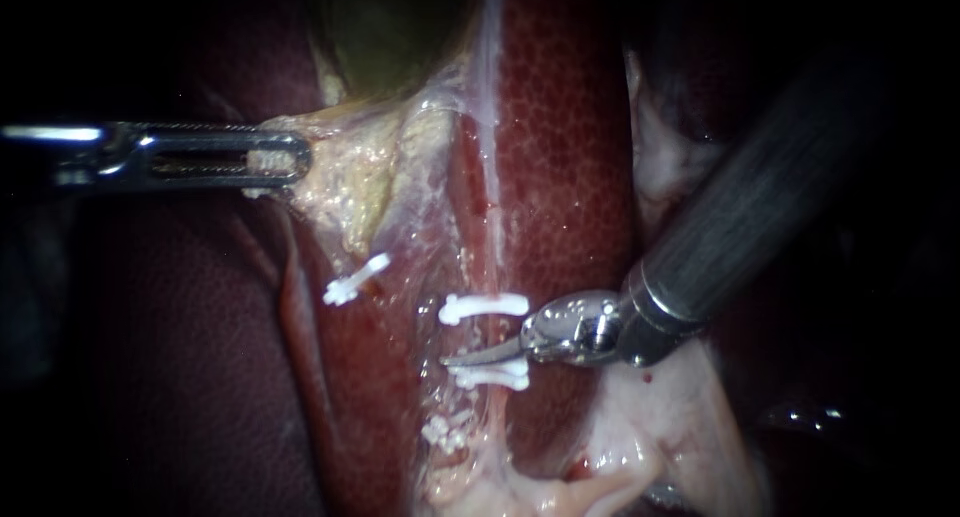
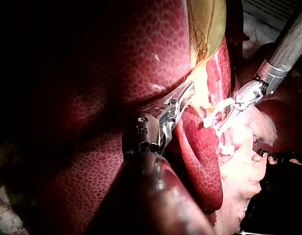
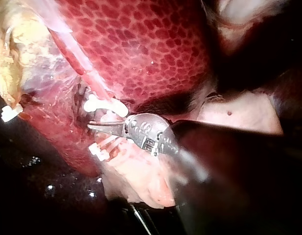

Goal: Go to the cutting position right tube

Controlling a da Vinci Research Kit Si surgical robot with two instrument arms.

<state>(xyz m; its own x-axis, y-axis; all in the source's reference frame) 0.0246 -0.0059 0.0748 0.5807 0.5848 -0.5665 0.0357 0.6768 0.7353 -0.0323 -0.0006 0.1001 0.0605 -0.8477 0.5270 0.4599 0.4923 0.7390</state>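
Note:
The right tube [image 1: 491,239] runs down the liver [image 1: 575,157] as a pale pink strand. One white clip [image 1: 484,307] crosses it higher up, and two more clips [image 1: 492,376] lie close together below. My right instrument [image 1: 452,359] comes in from the upper right. Its thin curved blades lie together in the gap between those clips, across the tube [image 3: 75,56], with the tip [image 3: 93,126] just past it. My left instrument [image 1: 287,163] is shut on yellowish gallbladder tissue [image 1: 345,182] and holds it out to the left; its jaws [image 2: 184,98] show on the tissue fold.
Another white clip [image 1: 354,280] sits on the left tube, away from the blades. The green gallbladder body [image 1: 390,27] is at the top. Pale fatty tissue [image 1: 650,447] lies below the right instrument's wrist. Dark liver [image 1: 180,377] fills the left side.

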